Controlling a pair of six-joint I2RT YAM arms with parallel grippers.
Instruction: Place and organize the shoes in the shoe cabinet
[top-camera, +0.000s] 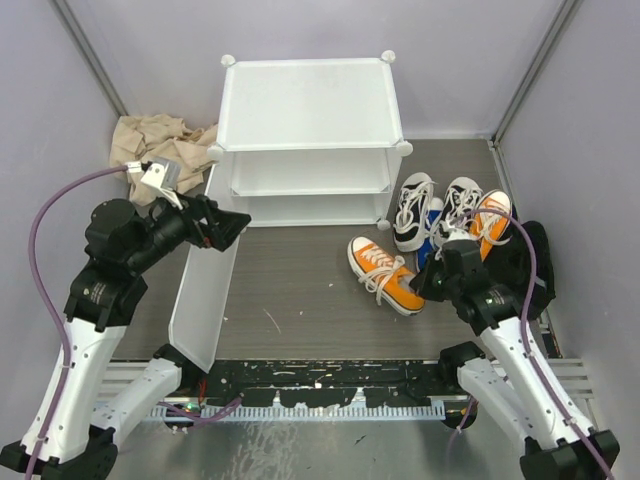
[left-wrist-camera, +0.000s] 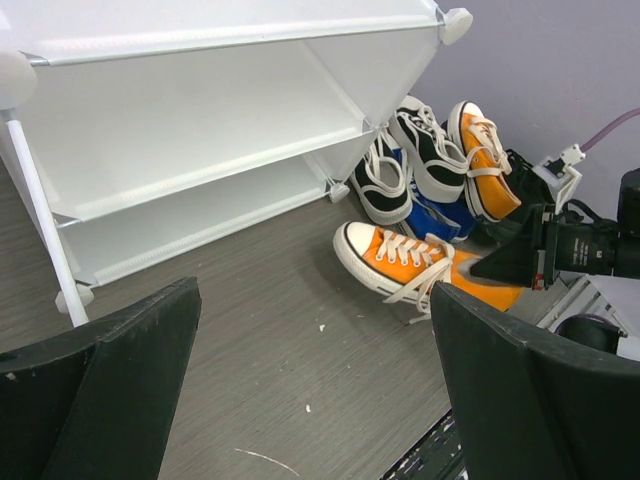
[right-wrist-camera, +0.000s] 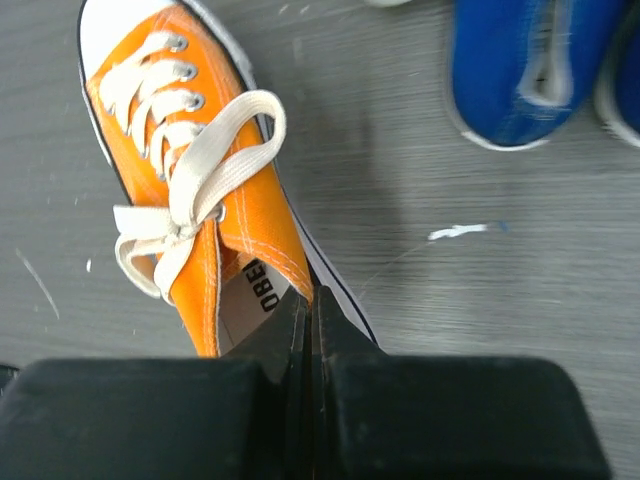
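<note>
The white shoe cabinet (top-camera: 305, 105) stands at the back, its two inner levels (left-wrist-camera: 200, 110) bare. Its front door panel (top-camera: 205, 300) hangs open to the left. An orange sneaker (top-camera: 385, 275) with white laces is held above the floor to the right of the cabinet. My right gripper (top-camera: 432, 283) is shut on the sneaker's (right-wrist-camera: 190, 180) side wall by the heel opening, fingers pinched (right-wrist-camera: 310, 310). My left gripper (top-camera: 235, 222) is open and empty (left-wrist-camera: 315, 400), hovering by the door panel and facing the shoes. White-and-black sneakers (top-camera: 415, 210), a blue one (top-camera: 432, 235) and a second orange one (top-camera: 492, 222) are piled behind.
A crumpled beige cloth (top-camera: 150, 140) lies left of the cabinet at the back. A black shoe (top-camera: 535, 260) sits by the right wall behind my right arm. Grey walls close in both sides. A metal rail (top-camera: 330, 395) runs along the near edge.
</note>
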